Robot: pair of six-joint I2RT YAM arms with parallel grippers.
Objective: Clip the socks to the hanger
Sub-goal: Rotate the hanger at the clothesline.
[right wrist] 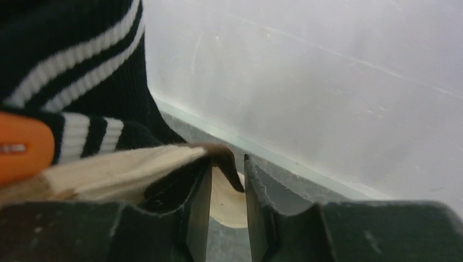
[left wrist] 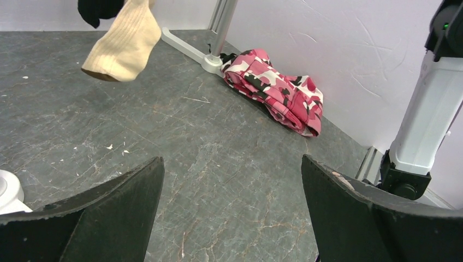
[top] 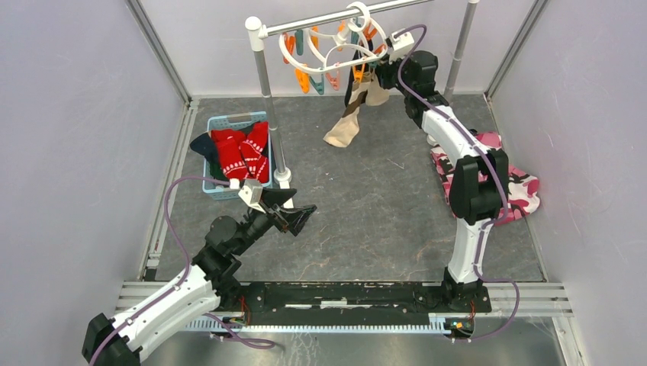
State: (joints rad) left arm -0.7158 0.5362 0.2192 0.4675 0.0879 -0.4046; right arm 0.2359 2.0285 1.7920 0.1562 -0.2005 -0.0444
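The white ring hanger (top: 287,50) with orange and teal clips hangs from the rack's top bar at the back. A beige sock (top: 343,130) and a dark sock with white stripes (top: 355,82) dangle from it. My right gripper (top: 379,74) is raised beside them. In the right wrist view its jaws (right wrist: 226,164) stand a narrow gap apart, opening, with the brown edge of the beige sock (right wrist: 109,169) loose between them next to an orange clip (right wrist: 22,147). My left gripper (top: 304,217) is open and empty above the table (left wrist: 232,164). Red socks (top: 240,152) lie in a blue basket (top: 229,120).
The silver rack's left pole (top: 267,91) stands between the basket and the table's middle. Its right foot (left wrist: 191,52) is at the back. A pink camouflage cloth (top: 519,187) lies by the right wall behind the right arm. It also shows in the left wrist view (left wrist: 278,90).
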